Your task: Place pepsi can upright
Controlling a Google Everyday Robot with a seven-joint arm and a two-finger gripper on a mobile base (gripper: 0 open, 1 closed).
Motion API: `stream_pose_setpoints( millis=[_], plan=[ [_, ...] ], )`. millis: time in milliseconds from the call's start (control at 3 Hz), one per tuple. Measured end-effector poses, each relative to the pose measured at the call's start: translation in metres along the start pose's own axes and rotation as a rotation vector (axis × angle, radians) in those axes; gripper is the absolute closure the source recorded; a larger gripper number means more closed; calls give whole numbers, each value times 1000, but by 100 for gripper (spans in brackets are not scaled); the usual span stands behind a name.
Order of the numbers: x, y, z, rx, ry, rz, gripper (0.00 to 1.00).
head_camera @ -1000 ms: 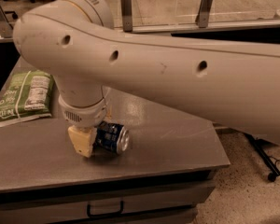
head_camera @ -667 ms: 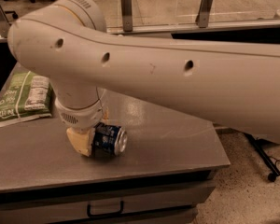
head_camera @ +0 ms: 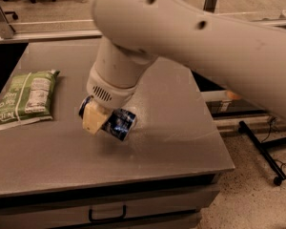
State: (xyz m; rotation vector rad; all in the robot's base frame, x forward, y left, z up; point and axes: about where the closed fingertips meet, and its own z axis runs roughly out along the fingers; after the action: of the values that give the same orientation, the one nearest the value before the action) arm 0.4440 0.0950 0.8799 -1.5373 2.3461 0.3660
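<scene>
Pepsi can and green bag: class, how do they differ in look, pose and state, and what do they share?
The pepsi can is dark blue and round-bodied; the green bag is flat. The pepsi can is held tilted, not upright, in the gripper, mid-table; the green bag lies flat and untouched near the left edge. Both are packaged goods at the same grey table.
</scene>
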Motion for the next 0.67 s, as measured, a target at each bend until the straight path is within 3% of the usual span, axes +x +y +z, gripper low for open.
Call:
stream_pose_setpoints(
  millis=[333, 667],
  plan=[
    [-12, -14, 6, -101, -226, 22, 100],
    [-39, -19, 10, -230, -499, 42, 100]
  ],
)
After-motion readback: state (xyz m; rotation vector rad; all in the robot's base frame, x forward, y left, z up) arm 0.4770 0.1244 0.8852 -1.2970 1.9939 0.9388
